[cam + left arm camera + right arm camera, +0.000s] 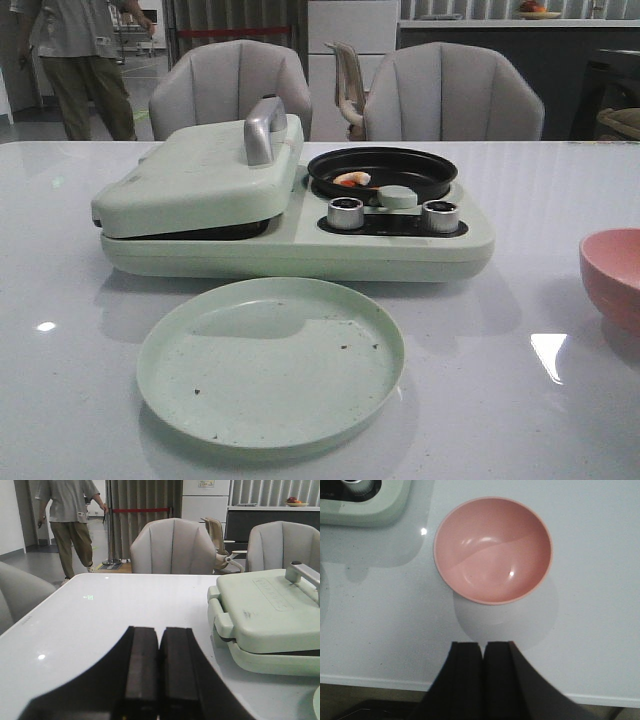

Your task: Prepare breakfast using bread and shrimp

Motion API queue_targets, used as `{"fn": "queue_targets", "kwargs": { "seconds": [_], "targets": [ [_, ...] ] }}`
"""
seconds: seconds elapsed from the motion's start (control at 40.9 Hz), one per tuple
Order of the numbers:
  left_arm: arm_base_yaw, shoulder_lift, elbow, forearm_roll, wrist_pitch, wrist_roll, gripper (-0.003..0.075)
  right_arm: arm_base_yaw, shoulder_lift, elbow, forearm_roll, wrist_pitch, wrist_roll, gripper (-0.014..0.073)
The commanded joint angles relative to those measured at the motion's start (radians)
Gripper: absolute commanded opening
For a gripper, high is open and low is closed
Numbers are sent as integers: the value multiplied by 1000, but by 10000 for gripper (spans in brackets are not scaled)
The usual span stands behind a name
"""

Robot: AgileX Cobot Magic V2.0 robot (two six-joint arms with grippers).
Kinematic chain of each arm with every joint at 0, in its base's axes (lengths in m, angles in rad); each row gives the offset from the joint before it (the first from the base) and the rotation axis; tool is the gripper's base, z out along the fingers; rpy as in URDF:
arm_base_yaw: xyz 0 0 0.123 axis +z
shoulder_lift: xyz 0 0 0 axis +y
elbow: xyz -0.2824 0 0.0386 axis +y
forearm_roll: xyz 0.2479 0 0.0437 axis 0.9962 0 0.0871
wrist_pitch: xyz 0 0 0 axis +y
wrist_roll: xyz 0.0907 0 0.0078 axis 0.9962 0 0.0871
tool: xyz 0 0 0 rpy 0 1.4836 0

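A small orange-pink and white shrimp (352, 179) lies in the black round pan (382, 172) on the right half of the pale green breakfast maker (300, 235). The maker's lid (205, 172) is closed on the left half, so no bread shows; the lid also shows in the left wrist view (272, 610). My left gripper (160, 632) is shut and empty over the table left of the maker. My right gripper (483, 646) is shut and empty near the table's front edge, just before the pink bowl (493, 549). Neither gripper shows in the front view.
A pale green plate (270, 360) with a few crumbs lies in front of the maker. The pink bowl (612, 275) stands at the right. Two knobs (346, 212) sit on the maker's front. Chairs stand behind the table, and a person (70, 520) stands far back left.
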Motion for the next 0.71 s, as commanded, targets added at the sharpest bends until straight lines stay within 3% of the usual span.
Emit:
{"fn": "queue_targets", "kwargs": {
  "seconds": [0.0, 0.489, 0.587, 0.685],
  "targets": [
    [-2, -21, 6, -1, -87, -11, 101, 0, -7, -28, -3, -62, -6, 35],
    [-2, -21, 6, -1, -87, -11, 101, 6, -42, -20, -5, -70, -6, 35],
    [-2, -21, 6, -1, -87, -11, 101, 5, -100, 37, -36, -182, -6, 35],
    [-2, -21, 6, -1, -87, -11, 101, 4, -222, 172, -40, -402, -6, 35]
  ]
}}
